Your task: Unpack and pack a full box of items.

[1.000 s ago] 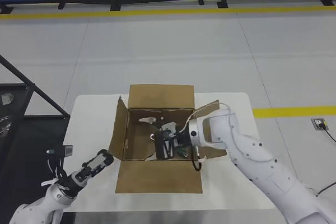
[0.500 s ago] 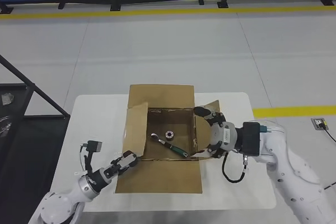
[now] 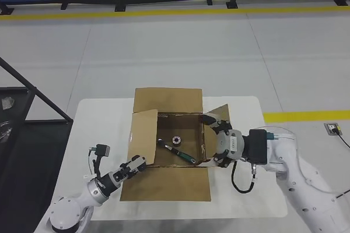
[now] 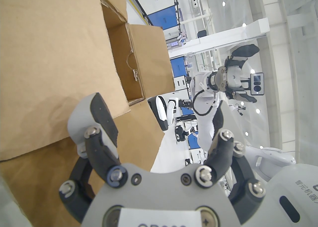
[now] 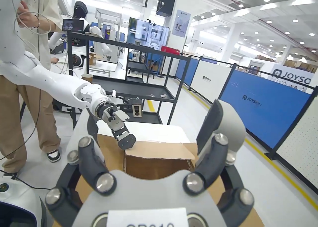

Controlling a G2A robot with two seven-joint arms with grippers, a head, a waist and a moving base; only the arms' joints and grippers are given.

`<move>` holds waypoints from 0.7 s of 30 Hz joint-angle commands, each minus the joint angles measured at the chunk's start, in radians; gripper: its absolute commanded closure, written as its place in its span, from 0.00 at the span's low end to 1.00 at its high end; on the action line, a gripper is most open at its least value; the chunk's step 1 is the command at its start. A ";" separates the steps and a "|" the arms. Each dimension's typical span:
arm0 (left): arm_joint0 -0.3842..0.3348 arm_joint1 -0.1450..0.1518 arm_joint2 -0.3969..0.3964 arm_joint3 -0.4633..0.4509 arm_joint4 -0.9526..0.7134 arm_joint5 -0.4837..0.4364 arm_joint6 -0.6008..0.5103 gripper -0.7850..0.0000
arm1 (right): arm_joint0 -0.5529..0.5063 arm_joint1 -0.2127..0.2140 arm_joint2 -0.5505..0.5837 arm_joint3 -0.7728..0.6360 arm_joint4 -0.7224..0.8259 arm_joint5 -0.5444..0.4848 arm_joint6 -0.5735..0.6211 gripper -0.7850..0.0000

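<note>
Because the left side flap stood tilted over the opening of the brown cardboard box (image 3: pixel 166 183), we judged the main hazard to be a sideways shove. An uneven push from either arm could slide the light carton across the white bench (image 3: pixel 99 128) or crease a flap. A flap dropping inward would also cover the green-handled ratchet wrench (image 3: pixel 176 149) and the small round metal part (image 3: pixel 176 139), which lay close together on the box floor.

The left tool (image 3: pixel 135 165), fingers spread and empty, sat at the near corner of the left flap (image 3: pixel 143 137). Its forearm lay diagonally over the near left part of the bench. We could not confirm contact. The right tool (image 3: pixel 214 141), likewise spread wide and holding nothing, faced the outer side of the right flap (image 3: pixel 219 110), with its arm bent in from the right.
</note>
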 commanded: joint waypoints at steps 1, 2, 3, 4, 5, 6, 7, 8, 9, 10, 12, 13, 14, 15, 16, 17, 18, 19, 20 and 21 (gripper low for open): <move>0.000 0.000 0.000 0.000 0.000 0.000 0.000 0.00 | 0.027 -0.001 -0.015 0.050 0.087 0.000 0.040 0.00; 0.000 0.000 0.000 0.000 0.000 0.000 0.000 0.00 | 0.041 0.000 -0.022 0.077 0.149 0.000 0.068 0.00; 0.000 0.000 0.000 0.000 0.000 0.000 0.000 0.00 | 0.058 0.003 -0.023 0.098 0.206 0.000 0.097 0.00; 0.002 0.000 0.001 -0.002 0.002 0.003 0.007 0.00 | 0.066 0.008 -0.026 0.121 0.271 0.000 0.134 0.00; 0.004 -0.001 0.003 -0.006 0.007 0.007 0.013 0.00 | 0.073 0.014 -0.035 0.140 0.352 0.000 0.182 0.00; 0.005 -0.001 0.004 -0.008 0.010 0.009 0.016 0.00 | 0.083 0.023 -0.036 0.156 0.429 0.000 0.239 0.00; 0.005 -0.001 0.005 -0.008 0.012 0.012 0.018 0.00 | 0.090 0.034 -0.030 0.175 0.509 0.000 0.301 0.00; 0.003 -0.002 0.006 -0.007 0.012 0.014 0.020 0.00 | 0.088 0.045 -0.035 0.183 0.607 0.000 0.374 0.00; 0.001 -0.002 0.009 -0.005 0.012 0.017 0.017 0.00 | 0.089 0.059 -0.037 0.190 0.711 0.000 0.459 0.00; -0.003 -0.002 0.010 -0.001 0.013 0.021 0.019 0.00 | 0.093 0.074 -0.024 0.203 0.806 0.000 0.543 0.00; -0.013 -0.004 0.018 0.007 0.018 0.026 0.025 0.00 | 0.083 0.101 -0.017 0.206 1.027 0.000 0.707 0.00; -0.020 -0.005 0.023 0.014 0.021 0.030 0.027 0.00 | 0.084 0.116 -0.007 0.216 1.126 0.000 0.801 0.00; -0.027 -0.006 0.028 0.020 0.025 0.036 0.028 0.00 | 0.083 0.130 0.004 0.234 1.222 0.000 0.886 0.00; -0.034 -0.007 0.033 0.026 0.029 0.043 0.029 0.00 | 0.083 0.143 0.009 0.248 1.307 0.000 0.980 0.00; -0.042 -0.007 0.039 0.032 0.031 0.047 0.028 0.00 | 0.083 0.155 0.011 0.259 1.394 0.007 1.070 0.00; -0.049 -0.008 0.044 0.037 0.034 0.051 0.029 0.00 | 0.088 0.165 0.016 0.270 1.472 0.030 1.153 0.00; -0.056 -0.009 0.049 0.043 0.037 0.055 0.029 0.00 | 0.091 0.175 0.024 0.281 1.538 0.059 1.228 0.00; -0.063 -0.010 0.053 0.046 0.041 0.059 0.029 0.00 | 0.095 0.183 0.031 0.293 1.593 0.095 1.298 0.00; -0.068 -0.011 0.058 0.049 0.044 0.062 0.029 0.00 | 0.099 0.190 0.040 0.305 1.632 0.132 1.361 0.00; -0.072 -0.011 0.061 0.052 0.048 0.064 0.029 0.00 | 0.104 0.198 0.050 0.322 1.648 0.172 1.415 0.00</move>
